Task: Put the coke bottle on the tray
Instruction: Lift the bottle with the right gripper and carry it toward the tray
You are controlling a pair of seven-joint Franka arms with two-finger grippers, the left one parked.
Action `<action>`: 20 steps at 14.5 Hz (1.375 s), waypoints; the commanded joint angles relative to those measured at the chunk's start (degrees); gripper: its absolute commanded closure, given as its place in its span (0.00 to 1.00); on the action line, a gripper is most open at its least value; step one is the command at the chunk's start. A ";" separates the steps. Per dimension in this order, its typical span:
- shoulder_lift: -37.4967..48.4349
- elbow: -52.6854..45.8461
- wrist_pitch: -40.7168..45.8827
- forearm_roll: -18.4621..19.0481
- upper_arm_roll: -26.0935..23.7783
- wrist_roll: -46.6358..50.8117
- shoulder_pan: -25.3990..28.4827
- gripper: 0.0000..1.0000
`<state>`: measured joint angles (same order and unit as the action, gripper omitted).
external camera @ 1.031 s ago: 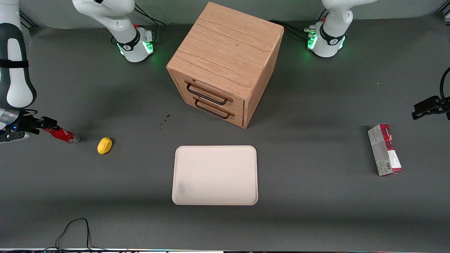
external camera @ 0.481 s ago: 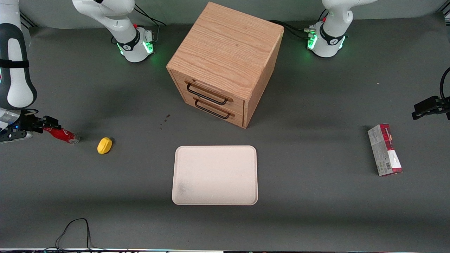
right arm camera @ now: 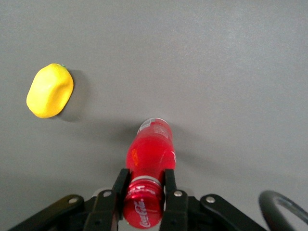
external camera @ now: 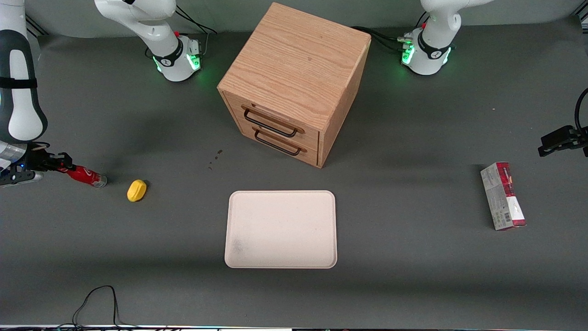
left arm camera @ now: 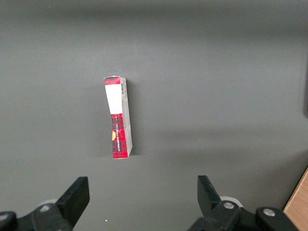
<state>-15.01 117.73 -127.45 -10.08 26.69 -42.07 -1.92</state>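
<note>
The coke bottle [external camera: 86, 175], small, red and with a silvery base, is at the working arm's end of the table, beside the lemon. It stands upright on its base. My right gripper [external camera: 61, 164] is shut on its neck just below the red cap. In the right wrist view the fingers [right arm camera: 121, 180] clamp the neck on both sides of the bottle [right arm camera: 150, 150], with the gripper [right arm camera: 145, 174] around it. The cream-white tray [external camera: 280, 229] lies flat in front of the wooden cabinet, nearer the front camera, with nothing on it.
A yellow lemon [external camera: 137, 190] lies between the bottle and the tray; it also shows in the right wrist view [right arm camera: 49, 90]. A wooden two-drawer cabinet [external camera: 294, 78] stands mid-table. A red-and-grey carton [external camera: 503, 195] lies toward the parked arm's end. A black cable [external camera: 98, 301] loops at the front edge.
My gripper has settled onto the bottle's neck and the bottle has shifted slightly toward the lemon. Lemon, tray and carton have not moved.
</note>
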 commanded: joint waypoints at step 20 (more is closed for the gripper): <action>-2.65 -55.57 44.92 6.39 -8.20 3.20 4.65 1.00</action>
<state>-14.13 68.78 -84.14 -3.29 22.44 -41.72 2.12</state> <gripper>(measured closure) 0.665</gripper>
